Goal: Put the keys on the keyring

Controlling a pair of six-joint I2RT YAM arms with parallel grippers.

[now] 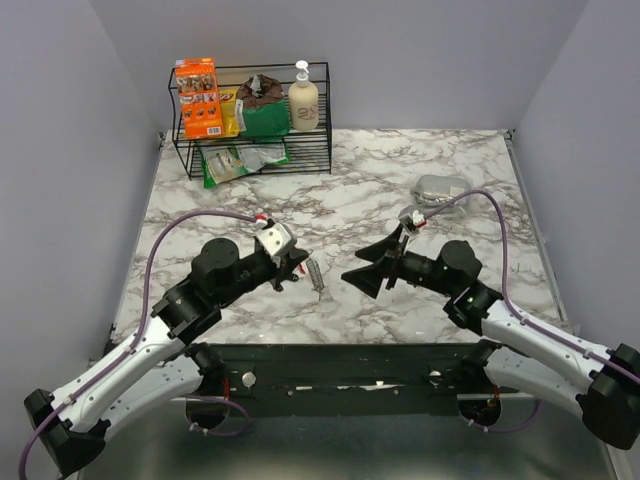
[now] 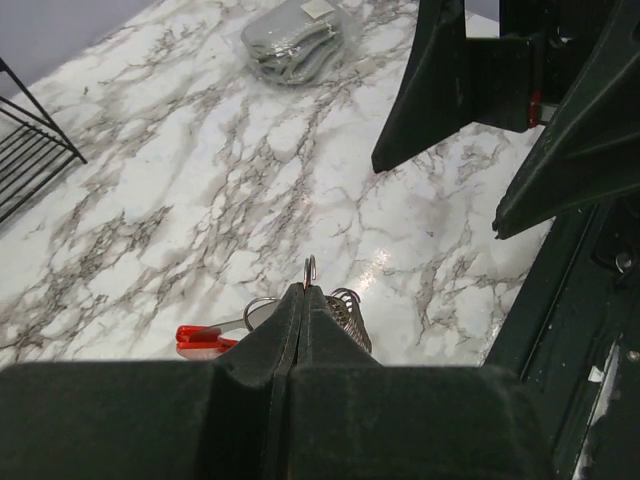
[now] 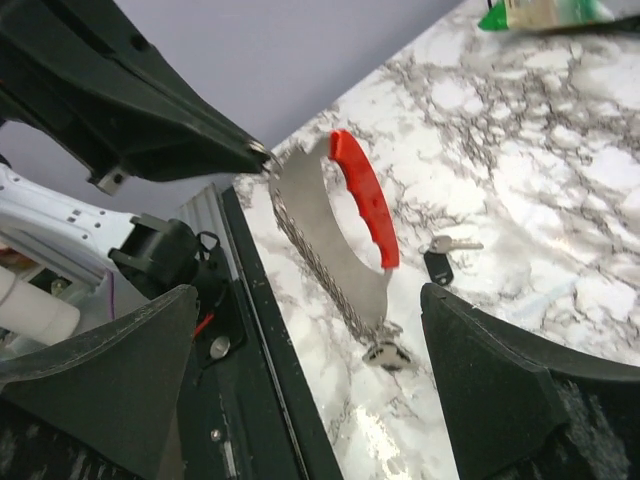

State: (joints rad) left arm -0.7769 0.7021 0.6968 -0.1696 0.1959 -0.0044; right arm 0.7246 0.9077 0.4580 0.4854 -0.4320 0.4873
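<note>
From above, my left end effector (image 1: pixel 297 267) is clamped on the keyring (image 1: pixel 316 276) over the near middle of the worktop (image 1: pixel 395 318). The right end effector (image 1: pixel 367 266) faces it, fingers wide apart.

Left wrist: the closed fingers pinch the keyring's thin wire edge.

Right wrist: the keyring hangs upright between my spread fingers. A small black key (image 3: pixel 440 265) lies on the worktop just beside its red side.

No legible text anywhere from where I stand. Orange box (image 1: pixel 197 98) on the wire rack (image 1: pixel 250 150) carries printing (too small to read); pump bottle (image 1: pixel 303 100) label and green packets (image 1: pixel 262 118) likewise unreadable.
</note>
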